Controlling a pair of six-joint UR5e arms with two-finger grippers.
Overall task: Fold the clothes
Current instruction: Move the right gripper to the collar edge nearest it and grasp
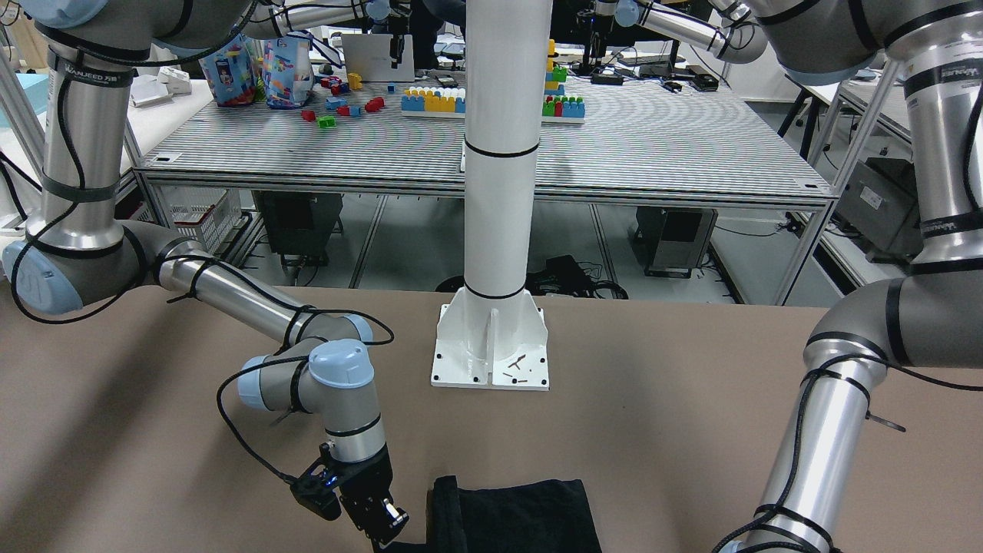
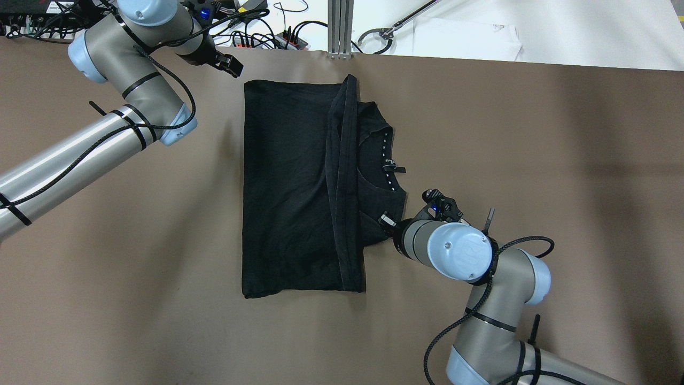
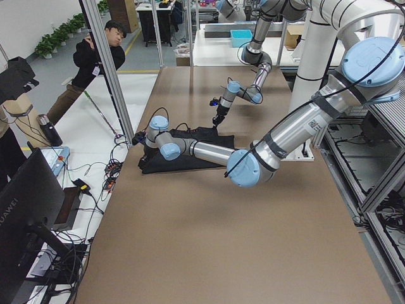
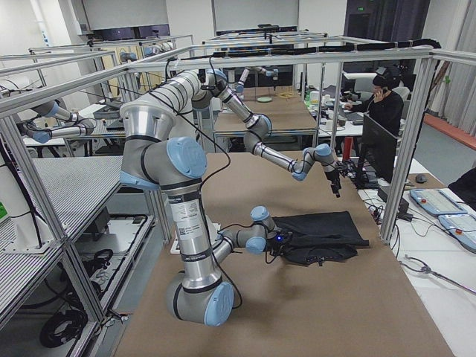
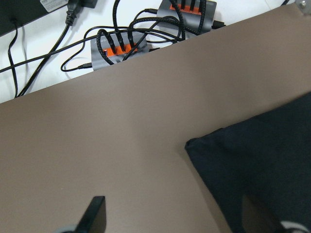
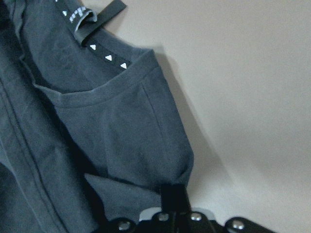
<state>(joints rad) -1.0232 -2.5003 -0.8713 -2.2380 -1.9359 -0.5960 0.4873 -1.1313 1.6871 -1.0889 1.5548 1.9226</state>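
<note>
Right gripper (image 2: pixel 386 221) clamped on the shirt (image 2: pixel 288 182) at its near shoulder.
The shirt lies lengthwise away from the robot; left gripper (image 2: pixel 231 64), jaws apart, hovers at its far corner.

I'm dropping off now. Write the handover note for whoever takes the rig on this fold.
Left gripper: open, empty, over the table by the black garment's far corner.
Right gripper: fingers look closed on the garment's edge beside the collar.
Done: one side folded over, its hem running across the middle; collar exposed.
Left: fold the collar side over, then finish.
</note>
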